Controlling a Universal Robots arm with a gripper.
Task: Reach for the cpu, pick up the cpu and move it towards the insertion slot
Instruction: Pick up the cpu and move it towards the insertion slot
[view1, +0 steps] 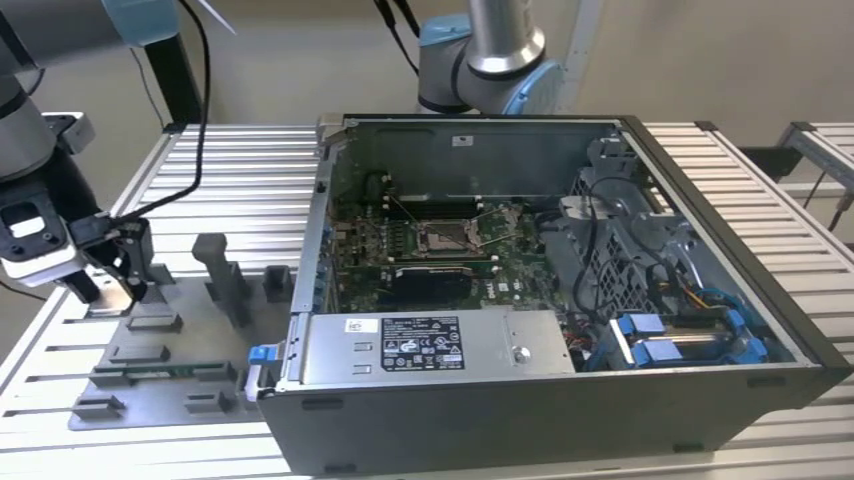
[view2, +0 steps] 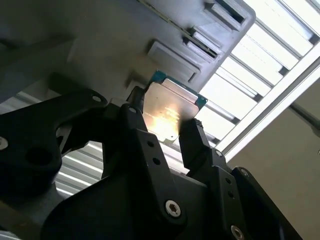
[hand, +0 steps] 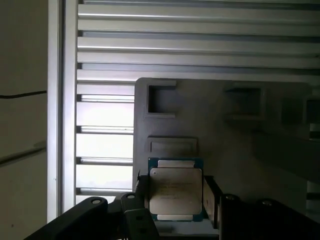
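The small, flat, square silvery cpu with a green rim (hand: 176, 187) is clasped by two opposite edges between the black fingers (view2: 194, 145) of the end effector (view2: 167, 127), over the grey plastic fixture plate (hand: 235, 145) on the slatted metal desk (view1: 227, 180). The open black computer case (view1: 534, 420) is seen well apart, toward the exterior view's right. Grey upright fixture blocks (view1: 220, 275) stand between the two.

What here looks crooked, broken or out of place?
Nothing stands out. The cpu sits straight in the claw, over the grey fixture plate, and looks undamaged. The computer case beside it lies open and looks orderly.
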